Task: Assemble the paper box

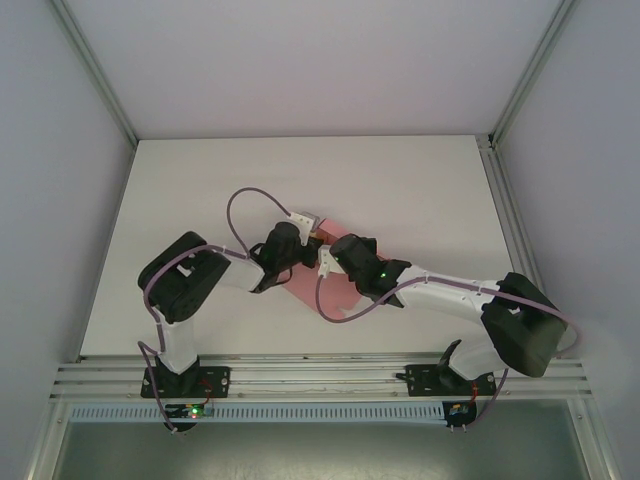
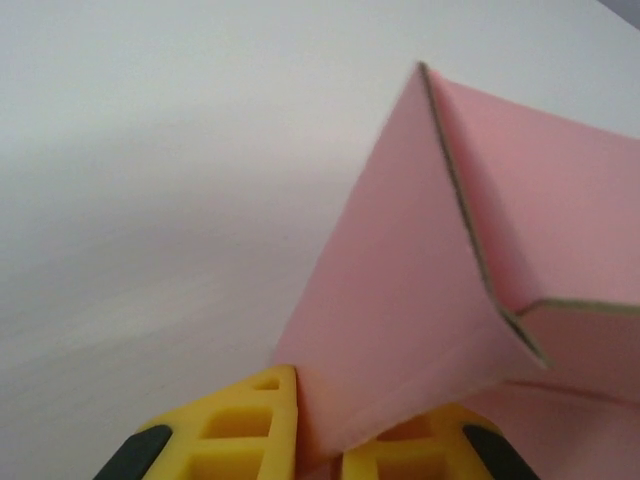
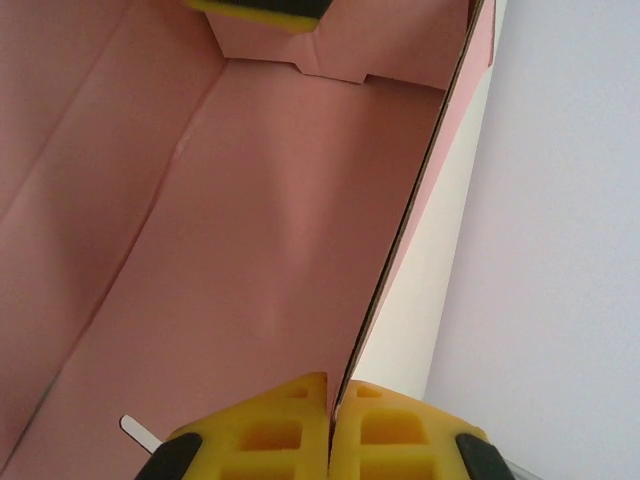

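Now my left gripper (image 2: pixel 320 448) and right gripper (image 3: pixel 330 425) each pinch a wall of the paper box (image 3: pixel 250 250), low in frame; I think uneven pulling could crease or tear it.

— What sort of place is this?
— A robotics lab cell. A bare white table (image 1: pixel 300 170) is boxed in by plain pale panels (image 1: pixel 60 200) on aluminium frame posts (image 1: pixel 95 70).
— Anything else?
— A cabled left arm (image 1: pixel 185 290) and right arm (image 1: pixel 450 295) are bolted to a slotted metal rail (image 1: pixel 320 370) at the table's near edge.
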{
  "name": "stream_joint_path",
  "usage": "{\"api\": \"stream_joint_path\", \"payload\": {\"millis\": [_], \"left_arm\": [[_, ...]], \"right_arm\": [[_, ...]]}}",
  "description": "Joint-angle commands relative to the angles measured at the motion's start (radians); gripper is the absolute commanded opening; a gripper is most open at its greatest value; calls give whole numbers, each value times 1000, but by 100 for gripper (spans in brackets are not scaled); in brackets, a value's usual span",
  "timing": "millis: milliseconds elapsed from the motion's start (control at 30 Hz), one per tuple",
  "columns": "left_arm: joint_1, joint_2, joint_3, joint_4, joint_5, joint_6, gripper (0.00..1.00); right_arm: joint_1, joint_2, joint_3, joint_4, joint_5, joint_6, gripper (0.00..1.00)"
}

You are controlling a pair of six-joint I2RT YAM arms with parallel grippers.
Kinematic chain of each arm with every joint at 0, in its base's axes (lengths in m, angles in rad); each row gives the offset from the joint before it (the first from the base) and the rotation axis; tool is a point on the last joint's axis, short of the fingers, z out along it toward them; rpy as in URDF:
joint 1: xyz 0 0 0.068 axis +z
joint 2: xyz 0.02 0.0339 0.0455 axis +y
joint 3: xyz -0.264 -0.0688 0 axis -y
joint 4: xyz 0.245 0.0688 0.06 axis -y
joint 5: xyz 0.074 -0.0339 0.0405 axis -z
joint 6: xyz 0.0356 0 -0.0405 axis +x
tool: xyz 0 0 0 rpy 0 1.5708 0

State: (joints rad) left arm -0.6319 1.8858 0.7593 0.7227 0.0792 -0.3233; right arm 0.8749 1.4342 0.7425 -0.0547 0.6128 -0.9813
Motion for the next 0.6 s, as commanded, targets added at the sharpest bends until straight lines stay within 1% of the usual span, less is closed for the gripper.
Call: {"api": "stream_joint_path", "payload": {"millis": [0,67,100,133,200,233,267,333,433,467,567], "left_arm": [[14,20,10,61,-322,-314,0],[3,45,18,43,-418,-377,0],[-13,45,48,-52,-510,-406,0],[-29,46,90,-131,-550,-381,0],[-65,39,171,-349,-709,-430,0],[-72,38,191,-401,-744,-453,0],[-75,33,197,-443,-766,-505,0],[-74,35,193,-462,-785,-543,0],[-77,57,263,-691,-910,-702,0],[-77,67,273,-721,-933,-724,0],[-77,78,267,-654,-898,-673,0]], "right_arm": [[57,18,-18,-171,-306,39,0],[56,10,-21,-179,-316,61,0],[57,9,-20,-189,-319,70,0],[56,9,-19,-201,-323,79,0],[57,8,-20,-213,-326,95,0],[56,5,-23,-212,-328,100,0],[56,3,-25,-212,-330,109,0],[57,0,-27,-215,-340,123,0],[57,-3,-30,-223,-360,146,0],[56,-6,-30,-226,-370,152,0],[54,-4,-27,-214,-375,166,0]]}}
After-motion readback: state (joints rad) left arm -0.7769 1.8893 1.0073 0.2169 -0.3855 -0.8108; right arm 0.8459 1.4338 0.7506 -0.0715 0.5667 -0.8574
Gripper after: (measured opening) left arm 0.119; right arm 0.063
